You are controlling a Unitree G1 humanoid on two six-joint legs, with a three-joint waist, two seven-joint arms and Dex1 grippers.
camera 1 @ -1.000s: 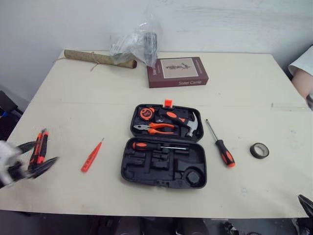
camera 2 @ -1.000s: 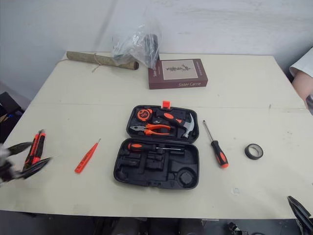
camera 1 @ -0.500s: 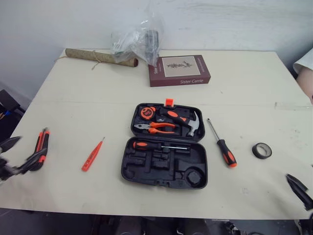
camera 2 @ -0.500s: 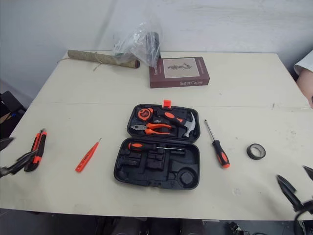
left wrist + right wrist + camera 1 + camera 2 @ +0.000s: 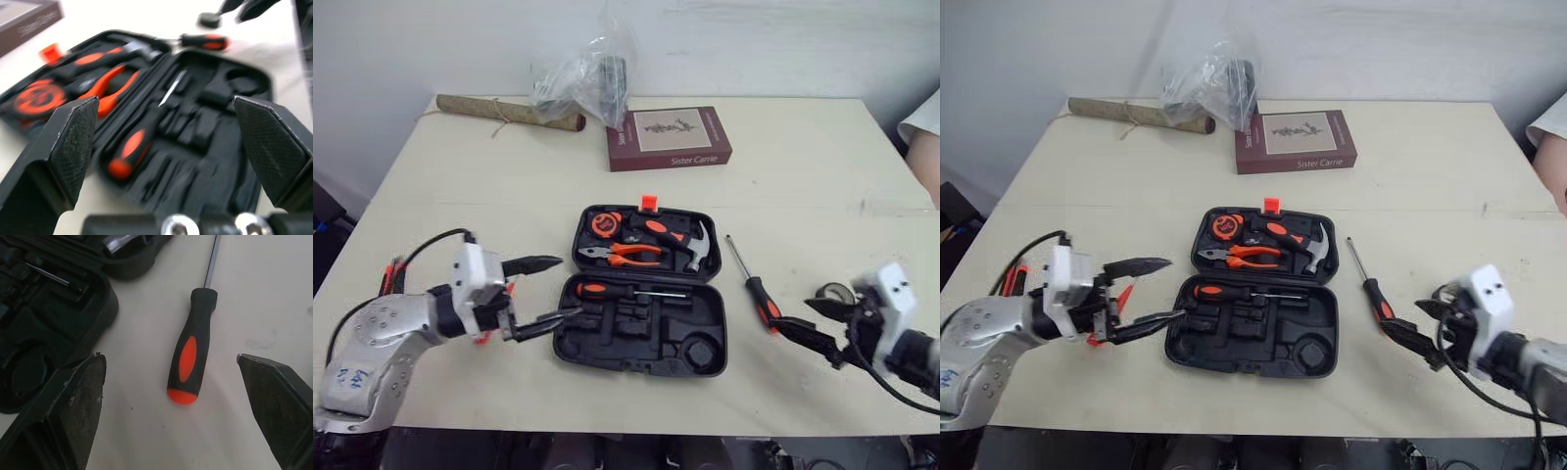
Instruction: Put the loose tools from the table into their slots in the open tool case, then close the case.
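**Left claw** (image 5: 570, 285): spread wide and hanging at the left edge of the case (image 5: 636, 354). A red tester (image 5: 1094, 340) lies on the surface (image 5: 509, 196) beneath it, partly hidden. An orange-and-black tool (image 5: 389, 277) lies further left, near the surface's edge.

**Right claw** (image 5: 789, 312): also spread, low and to the right of the case. Its fingers (image 5: 80, 396) flank the butt of the loose screwdriver (image 5: 188, 352). This screwdriver lies just right of the case, apart from it, with its shaft pointing far. A tape roll (image 5: 830, 291) sits just behind the claw.

**Case**: open at centre.
- Far half: tape measure (image 5: 605, 225), pliers (image 5: 625, 255) and hammer (image 5: 680, 245).
- Near half: a stowed driver (image 5: 617, 291) in its far slot.

**Far side**: book (image 5: 668, 139), bag (image 5: 582, 83) and paper roll (image 5: 509, 113).
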